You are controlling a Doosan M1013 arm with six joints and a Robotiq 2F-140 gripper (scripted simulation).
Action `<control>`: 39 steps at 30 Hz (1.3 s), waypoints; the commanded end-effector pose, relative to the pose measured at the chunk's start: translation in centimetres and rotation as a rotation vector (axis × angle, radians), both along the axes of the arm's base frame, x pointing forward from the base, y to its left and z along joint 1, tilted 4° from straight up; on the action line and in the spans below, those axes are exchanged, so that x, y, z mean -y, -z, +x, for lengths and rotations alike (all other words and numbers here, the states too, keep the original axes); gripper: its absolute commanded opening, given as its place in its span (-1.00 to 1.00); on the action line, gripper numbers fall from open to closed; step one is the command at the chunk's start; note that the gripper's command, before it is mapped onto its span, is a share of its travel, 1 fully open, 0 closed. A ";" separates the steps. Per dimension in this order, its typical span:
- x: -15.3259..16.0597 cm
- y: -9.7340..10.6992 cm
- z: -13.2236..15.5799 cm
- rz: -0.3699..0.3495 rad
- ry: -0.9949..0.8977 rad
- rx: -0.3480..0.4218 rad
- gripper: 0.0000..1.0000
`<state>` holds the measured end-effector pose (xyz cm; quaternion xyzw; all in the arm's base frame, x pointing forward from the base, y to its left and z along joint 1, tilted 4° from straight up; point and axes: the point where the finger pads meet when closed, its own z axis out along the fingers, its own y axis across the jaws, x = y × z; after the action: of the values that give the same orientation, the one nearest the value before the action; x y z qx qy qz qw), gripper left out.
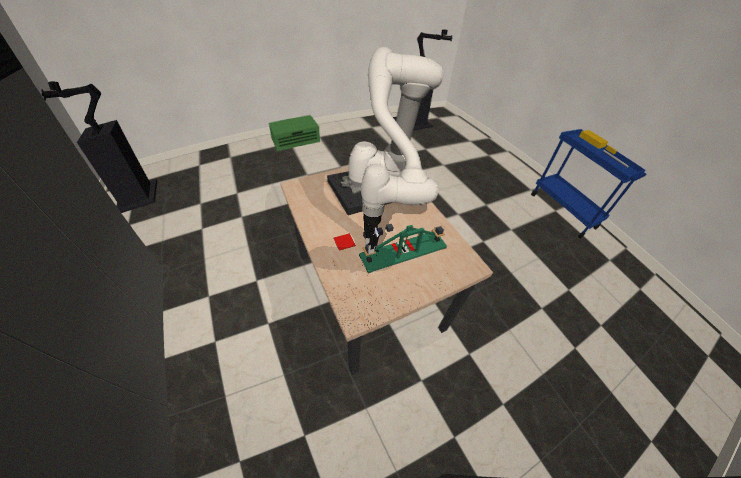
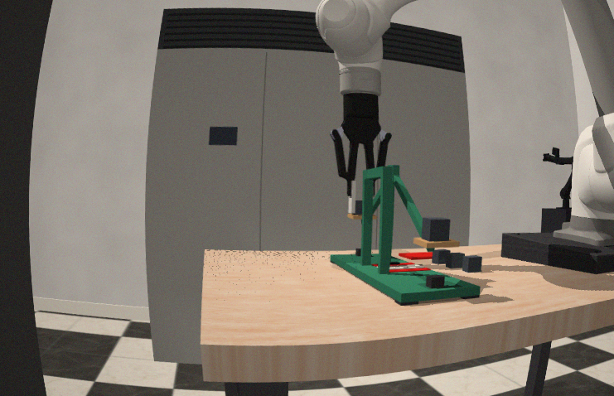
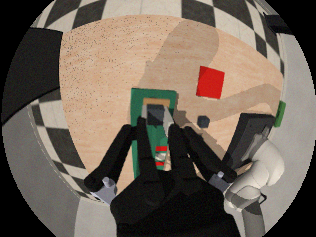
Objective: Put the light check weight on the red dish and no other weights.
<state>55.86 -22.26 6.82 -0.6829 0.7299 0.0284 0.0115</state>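
Note:
My gripper (image 1: 370,249) (image 2: 362,207) (image 3: 154,112) points down at one end of the green rocker balance (image 1: 382,263) (image 2: 386,219) (image 3: 154,93). It is shut on a dark cube weight (image 2: 359,205) (image 3: 155,114), at the wooden pan (image 2: 355,216) (image 3: 156,101) there. Another weight (image 1: 439,229) (image 2: 436,229) sits on the opposite pan (image 2: 436,243), which hangs clear above the base. Three more weights stand on the table: one (image 2: 440,256), a second (image 2: 455,259) and a third (image 2: 471,263). The red dish (image 1: 344,241) (image 2: 414,255) (image 3: 210,82) lies flat with nothing on it. The pointer's position is too small to tell.
The balance's posts stand between the pans, beside the red and white fields (image 3: 160,156). The wooden table (image 1: 410,293) (image 2: 279,317) carries the arm's black base plate (image 1: 341,197) (image 2: 545,252) (image 3: 245,134). A dark stop block (image 2: 434,281) sits on the balance base.

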 end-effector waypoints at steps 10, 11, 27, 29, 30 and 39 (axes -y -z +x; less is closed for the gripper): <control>-0.9 1.0 0.1 0.006 0.003 0.001 -0.51; -0.9 1.0 0.1 0.006 0.003 0.001 -0.51; -0.9 1.0 0.1 0.006 0.003 0.001 -0.51; -0.9 1.0 0.1 0.006 0.003 0.001 -0.51; -0.9 1.0 0.1 0.006 0.003 0.001 -0.51; -0.9 1.0 0.1 0.006 0.003 0.001 -0.51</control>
<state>55.88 -21.91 6.05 -0.6829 0.7299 0.0284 0.0117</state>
